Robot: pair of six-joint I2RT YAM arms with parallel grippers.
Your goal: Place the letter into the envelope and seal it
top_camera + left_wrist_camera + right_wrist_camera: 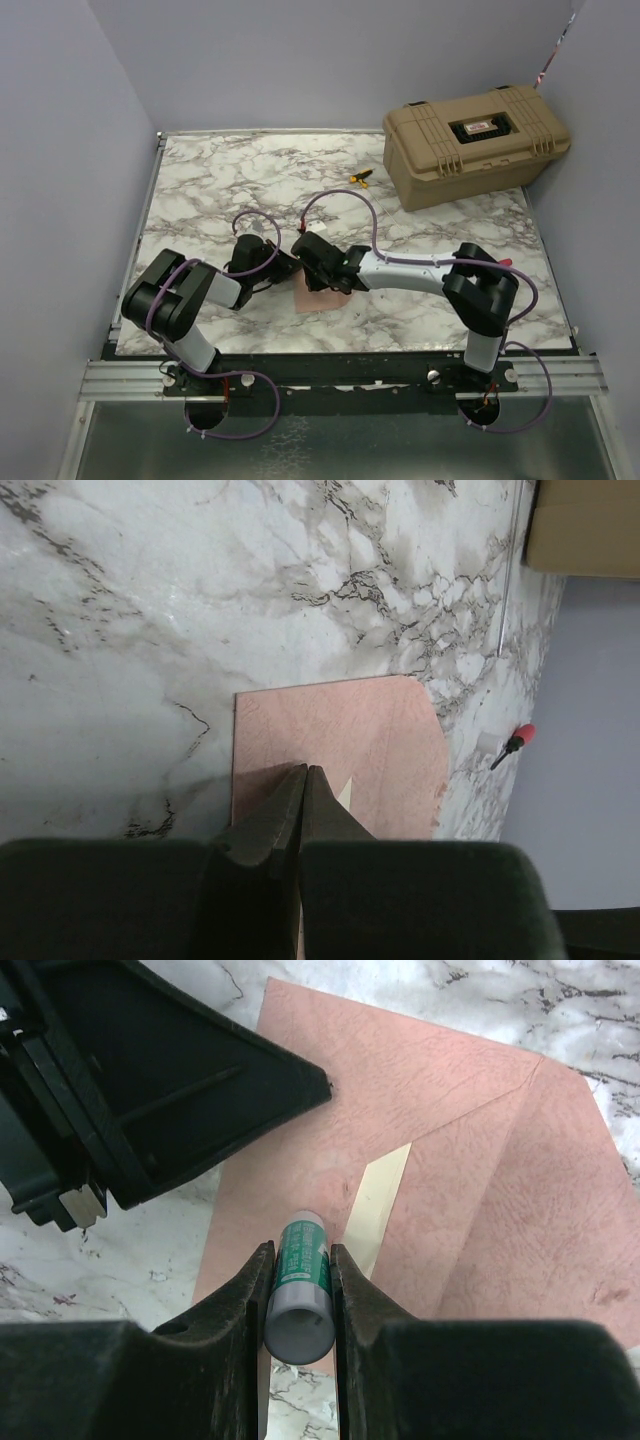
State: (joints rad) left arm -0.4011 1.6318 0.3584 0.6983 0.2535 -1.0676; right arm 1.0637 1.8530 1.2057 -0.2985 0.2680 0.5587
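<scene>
Left jaws are shut together, tips seemingly resting on the salmon-tan paper envelope [480, 1190] w/ triangular flaps, which lies flat on the marble counter [150, 630] under and ahead of both jaws. Right jaws are clamped on a green-labelled glue stick [300, 1290], its tip aimed at a cream strip [380, 1200] just ahead. The cream letter is visible only as that strip between the flaps, prob. inside. To seal well, pin the envelope w/ the left jaws and run the stick along the flap edge w/ light, even pressure so the paper doesn't drag.

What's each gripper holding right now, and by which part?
Right gripper holds a glue stick by its labelled barrel; left gripper is shut, holding nothing.
</scene>
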